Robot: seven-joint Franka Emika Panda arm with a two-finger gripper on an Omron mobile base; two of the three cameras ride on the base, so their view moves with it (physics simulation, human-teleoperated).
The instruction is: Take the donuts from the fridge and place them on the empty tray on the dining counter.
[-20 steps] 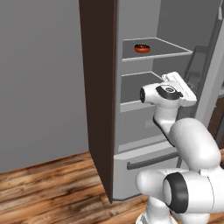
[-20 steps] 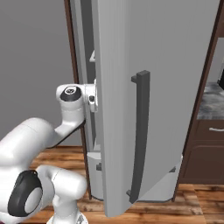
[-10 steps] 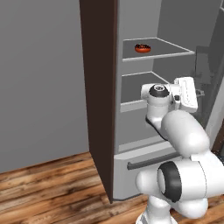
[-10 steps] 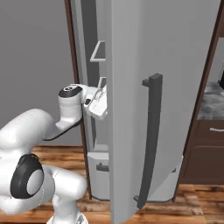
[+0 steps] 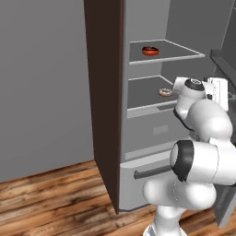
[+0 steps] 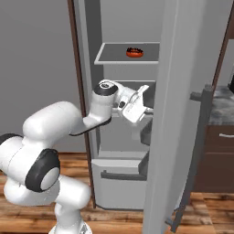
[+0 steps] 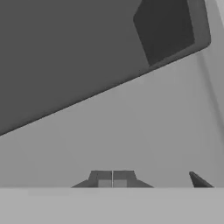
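The fridge [image 5: 138, 138] stands open. A reddish-orange donut with dark icing [image 5: 150, 50] [image 6: 134, 52] lies on its upper shelf. A pale donut [image 5: 165, 92] lies on the middle shelf, just left of my wrist. My gripper [image 7: 112, 179] is shut with nothing between its fingertips, facing the grey inner face of the fridge door [image 6: 183, 114]. The hand [image 6: 136, 107] [image 5: 218, 91] sits at middle-shelf height, close against that door. The tray and the dining counter are out of view.
The open door's long dark handle [image 6: 197, 155] juts into the room at the right. A bottom drawer with a dark bar handle [image 5: 152, 173] sits below the shelves. A dark brown side panel [image 5: 103, 92] flanks the fridge. A stone-topped dark cabinet [image 6: 223, 109] stands behind the door.
The fridge door has swung wider open and my hand has moved right along with it. The pale donut on the middle shelf has come into view.
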